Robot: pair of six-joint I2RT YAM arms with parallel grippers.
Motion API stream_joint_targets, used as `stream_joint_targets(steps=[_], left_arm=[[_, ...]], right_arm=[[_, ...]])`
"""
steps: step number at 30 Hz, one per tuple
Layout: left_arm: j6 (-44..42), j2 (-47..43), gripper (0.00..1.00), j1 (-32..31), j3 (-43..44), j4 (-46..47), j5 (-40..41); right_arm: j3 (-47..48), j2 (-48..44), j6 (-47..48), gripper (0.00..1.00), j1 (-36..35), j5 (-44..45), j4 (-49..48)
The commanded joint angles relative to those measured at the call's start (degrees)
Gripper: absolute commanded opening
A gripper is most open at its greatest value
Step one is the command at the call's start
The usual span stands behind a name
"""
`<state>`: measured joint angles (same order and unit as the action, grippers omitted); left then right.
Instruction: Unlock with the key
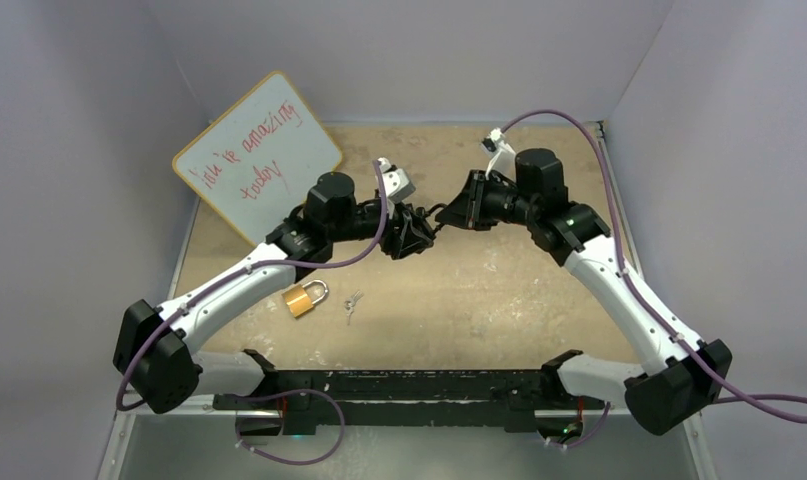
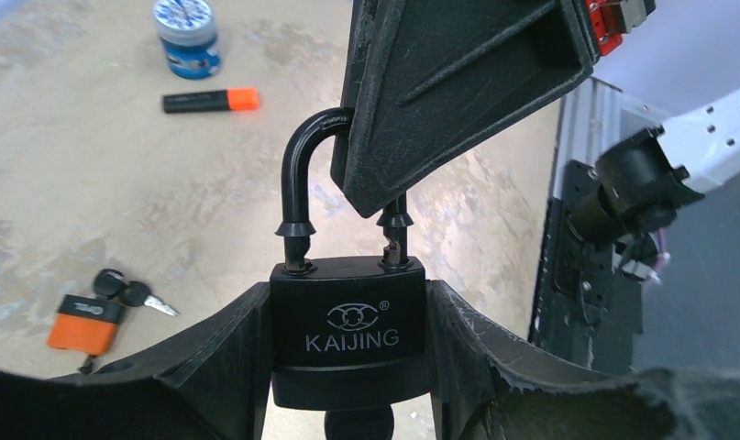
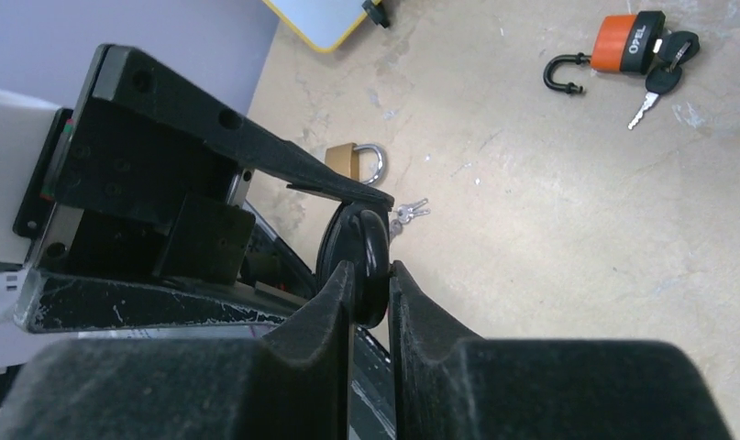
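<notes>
My left gripper (image 2: 347,295) is shut on the body of a black KAIJING padlock (image 2: 349,335), held above the table with the shackle (image 2: 297,165) pointing away. The shackle's right leg stands raised, and its notch shows above the body. A black key head (image 2: 357,427) pokes out under the lock's base. My right gripper (image 3: 370,271) is shut on the top of the shackle (image 3: 364,247). Its fingers (image 2: 439,92) cover the shackle's right bend in the left wrist view. In the top view the two grippers (image 1: 409,232) (image 1: 441,213) meet mid-table.
A brass padlock (image 1: 304,297) and small keys (image 1: 352,302) lie near the front. An orange padlock (image 3: 627,46) with keys (image 3: 661,81) lies open on the table. A whiteboard (image 1: 257,155), a marker (image 2: 210,100) and a blue-lidded jar (image 2: 187,37) are further off.
</notes>
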<state>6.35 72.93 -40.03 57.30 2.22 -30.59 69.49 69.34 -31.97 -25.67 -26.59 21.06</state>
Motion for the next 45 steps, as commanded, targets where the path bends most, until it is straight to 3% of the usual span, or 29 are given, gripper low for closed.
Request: stream_joint_targets(steps=[1,4,7,13,16,21,24,28,31,33,36,40,45], left_arm=[[-0.2,-1.1,0.00,-0.2,6.7,3.4,-10.8],[-1.6,-1.7,0.00,-0.2,5.3,3.1,-2.5],[-4.5,-1.7,0.00,-0.2,3.5,4.5,4.7],[-12.5,1.7,0.00,-0.2,1.7,6.1,11.4],[-11.2,4.7,0.00,-0.2,3.8,3.8,6.4],[-8.7,7.5,0.00,0.6,5.2,0.4,-9.3],[-7.2,10.0,0.00,2.7,7.1,-2.1,-20.4],[-0.6,13.6,0.00,5.3,8.3,1.2,-33.9],[3.3,16.4,0.16,5.5,9.9,4.0,-37.5],[3.8,17.7,0.40,5.6,11.0,4.1,-36.8],[1.8,17.6,0.62,5.6,11.4,2.0,-29.7],[-0.9,15.2,0.80,5.6,10.2,0.2,-20.6],[-1.3,13.0,0.87,6.0,8.5,0.1,-18.8]], right_arm=[[-1.7,-1.0,4.0,0.14,1.2,7.9,-0.2],[3.3,4.2,-1.2,0.00,1.2,8.3,7.9],[5.4,9.0,-7.7,0.00,1.2,11.6,14.3],[3.1,13.2,-21.6,0.00,1.2,9.3,12.3],[4.0,13.5,-18.5,0.00,1.2,5.4,5.0],[-8.5,3.0,-10.1,0.00,1.3,2.3,-23.1],[-14.1,-3.3,-3.5,0.00,1.3,1.8,-28.7],[-18.2,-7.9,1.3,0.00,1.3,-5.7,-32.9],[-19.7,-9.6,1.5,0.00,1.3,-8.8,-34.8],[-20.1,-10.4,1.3,0.00,1.3,-7.0,-34.2],[-19.5,-11.5,0.8,0.00,1.3,-0.9,-30.0],[-17.3,-12.0,-0.2,0.00,1.3,7.0,-23.1],[-16.2,-11.3,-0.6,0.00,1.3,8.0,-21.4]])
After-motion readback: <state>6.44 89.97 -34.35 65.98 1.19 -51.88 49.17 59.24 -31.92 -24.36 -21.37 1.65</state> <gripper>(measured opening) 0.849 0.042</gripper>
